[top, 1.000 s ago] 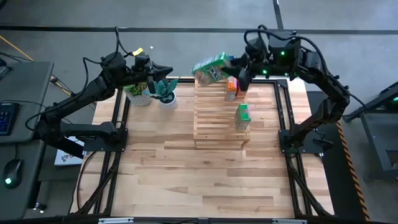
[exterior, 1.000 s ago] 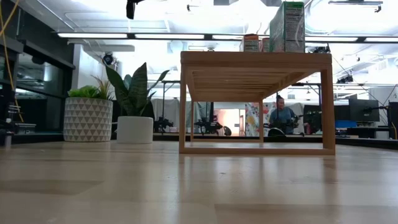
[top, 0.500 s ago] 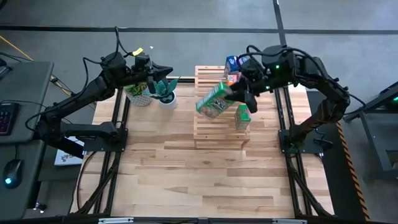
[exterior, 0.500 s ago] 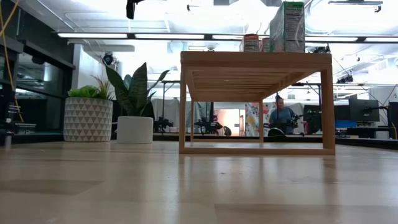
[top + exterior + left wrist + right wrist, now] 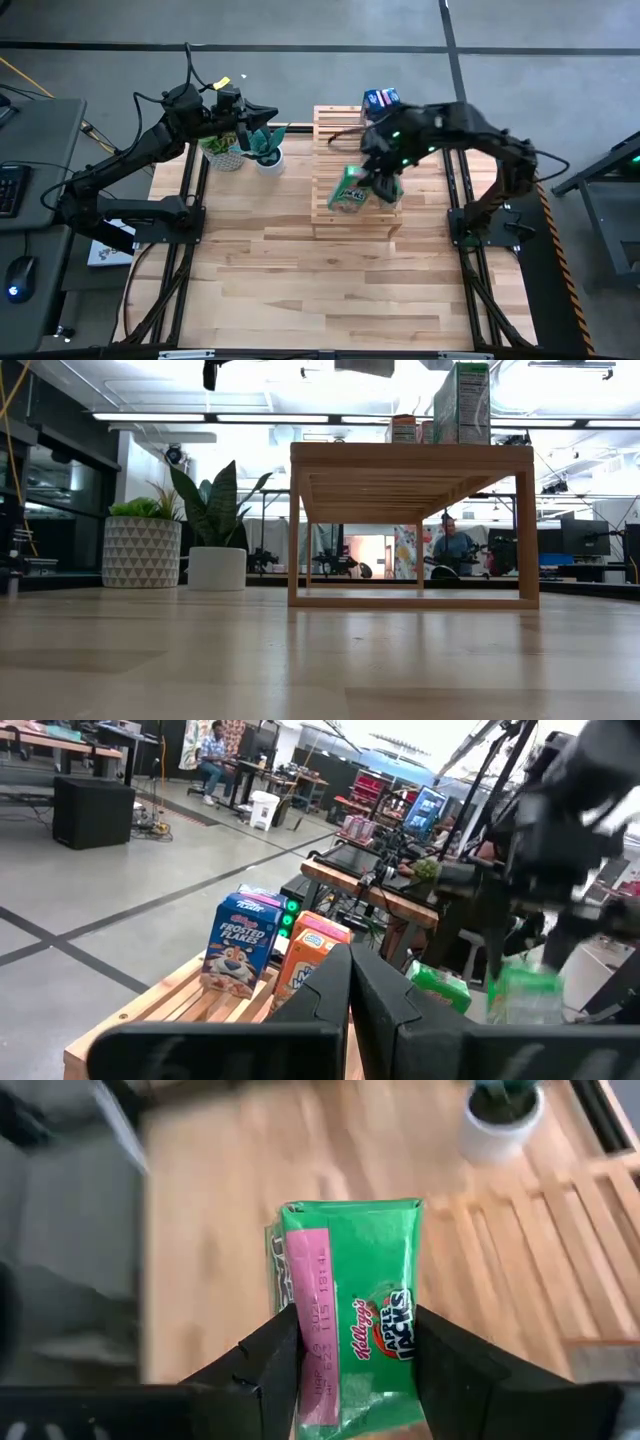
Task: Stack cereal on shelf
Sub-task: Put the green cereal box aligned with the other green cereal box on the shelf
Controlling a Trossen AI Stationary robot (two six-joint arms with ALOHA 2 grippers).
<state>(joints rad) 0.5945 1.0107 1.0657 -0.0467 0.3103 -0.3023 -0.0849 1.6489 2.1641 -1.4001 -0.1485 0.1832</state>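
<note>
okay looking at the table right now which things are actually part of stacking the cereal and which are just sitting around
Part of the job:
- green Apple Jacks cardboard box, gripped by the right gripper
- blue Frosted Flakes cardboard box
- orange cardboard box
- pale slatted wooden rack

Just sitting around:
- plant in a white patterned pot
- tall-leaved plant in a plain white pot
- left gripper, waiting over the plants

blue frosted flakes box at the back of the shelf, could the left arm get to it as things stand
Probably yes. The blue frosted flakes box stands clear at the shelf's far edge, nothing ahead of the left gripper by the plants; the right gripper, holding the green box, works nearer the front.
</note>
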